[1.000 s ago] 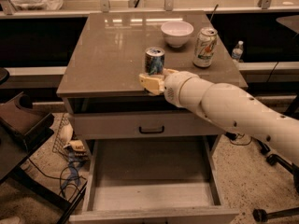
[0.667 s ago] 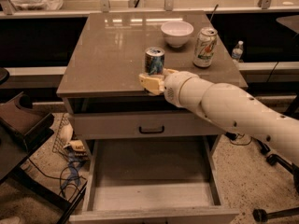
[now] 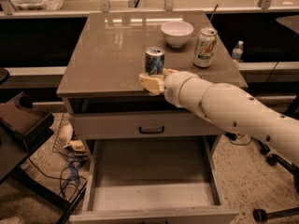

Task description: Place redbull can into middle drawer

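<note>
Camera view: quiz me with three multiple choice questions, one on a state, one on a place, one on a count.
1. The middle drawer is: A shut; B pulled open; C taken out of the cabinet.
2. The redbull can stands: A in the drawer; B on the floor; C on the table, near its front edge.
3. Cans on the table: A one; B two; C three.

Answers:
1 B: its bare grey floor shows below the drawer front with the black handle.
2 C: the can is upright on the tabletop, with the gripper at its base.
3 B: the redbull can plus a white-and-green can.
</note>
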Motion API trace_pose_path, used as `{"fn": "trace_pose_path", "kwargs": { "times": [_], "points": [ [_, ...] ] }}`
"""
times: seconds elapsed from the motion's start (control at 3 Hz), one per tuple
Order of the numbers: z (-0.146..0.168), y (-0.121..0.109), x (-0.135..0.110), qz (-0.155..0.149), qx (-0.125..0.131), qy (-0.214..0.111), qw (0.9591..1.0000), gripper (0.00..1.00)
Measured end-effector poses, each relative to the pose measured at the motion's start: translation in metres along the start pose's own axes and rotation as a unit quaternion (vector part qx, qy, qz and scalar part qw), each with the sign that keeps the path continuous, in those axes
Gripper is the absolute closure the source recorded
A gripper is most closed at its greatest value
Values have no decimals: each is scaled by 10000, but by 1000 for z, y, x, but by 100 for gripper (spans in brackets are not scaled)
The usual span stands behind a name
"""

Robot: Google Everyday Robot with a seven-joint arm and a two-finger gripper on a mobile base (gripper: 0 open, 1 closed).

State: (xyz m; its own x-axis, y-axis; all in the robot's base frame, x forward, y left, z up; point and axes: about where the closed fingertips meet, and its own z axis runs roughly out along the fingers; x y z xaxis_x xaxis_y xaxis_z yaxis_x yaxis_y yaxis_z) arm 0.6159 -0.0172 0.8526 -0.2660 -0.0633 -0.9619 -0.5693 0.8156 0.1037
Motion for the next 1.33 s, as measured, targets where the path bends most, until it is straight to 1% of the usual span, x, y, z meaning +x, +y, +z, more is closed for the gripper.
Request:
{"fn": "trace_pose_path", "kwargs": {
  "times": [0.67, 1.33],
  "points": [
    [0, 0, 0, 0, 0, 0, 10000, 99],
    [0, 0, 0, -2, 0, -1, 10000, 100]
  ]
}}
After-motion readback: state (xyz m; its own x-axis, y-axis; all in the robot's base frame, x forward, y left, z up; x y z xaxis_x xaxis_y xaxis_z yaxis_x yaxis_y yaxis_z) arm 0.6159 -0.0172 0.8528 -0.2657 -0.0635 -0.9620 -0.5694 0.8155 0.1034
